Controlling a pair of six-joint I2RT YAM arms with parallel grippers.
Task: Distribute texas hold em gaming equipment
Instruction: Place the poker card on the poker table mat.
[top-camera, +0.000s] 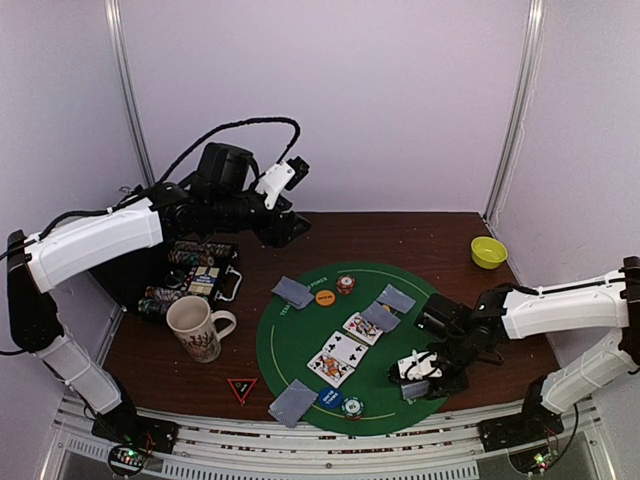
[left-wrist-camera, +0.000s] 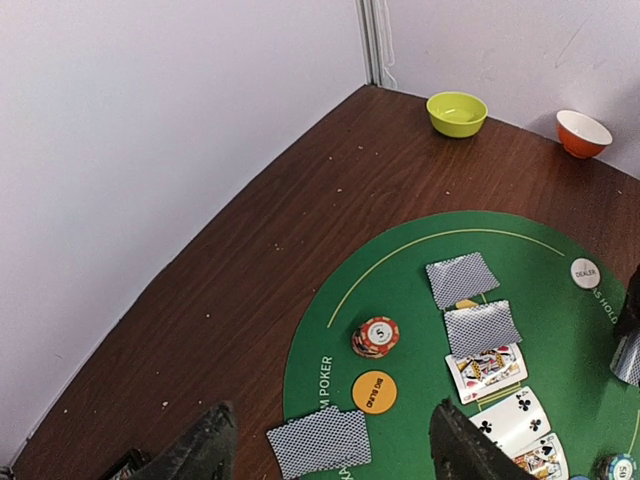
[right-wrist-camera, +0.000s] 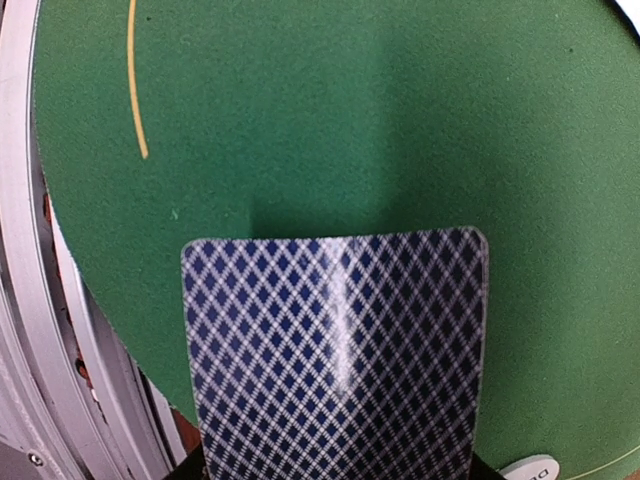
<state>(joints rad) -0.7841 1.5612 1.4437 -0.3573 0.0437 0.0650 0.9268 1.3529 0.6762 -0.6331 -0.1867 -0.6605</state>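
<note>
Poker gear lies spread over the round green mat (top-camera: 300, 345) on the brown table (top-camera: 400, 230). The right fingers (top-camera: 425, 378) are closed on a face-down card (right-wrist-camera: 335, 350) by its near edge, low over the mat's near right rim. Their tips barely show in the right wrist view. The left fingers (top-camera: 290, 228) stand wide apart with nothing between them, hanging high over the table just beyond the mat's far left side.

On that side of the mat sit a red-white chip stack (left-wrist-camera: 376, 336) and an orange button (left-wrist-camera: 374, 391), with a face-down pair (left-wrist-camera: 318, 440) just beside them. Two more face-down cards (left-wrist-camera: 460, 278) lie toward the far right, and face-up cards (top-camera: 345, 348) run in a row across the middle. A white dealer button (left-wrist-camera: 585, 272) rests on the mat's right side. At the near edge a teal-white chip stack (top-camera: 351, 406) sits just beside a blue button (top-camera: 328, 397), next to a second pair (top-camera: 293, 402) lying face down.

A patterned mug (top-camera: 197, 328) stands off the mat to the left. A yellow bowl (top-camera: 488, 251) sits near the far right corner.
</note>
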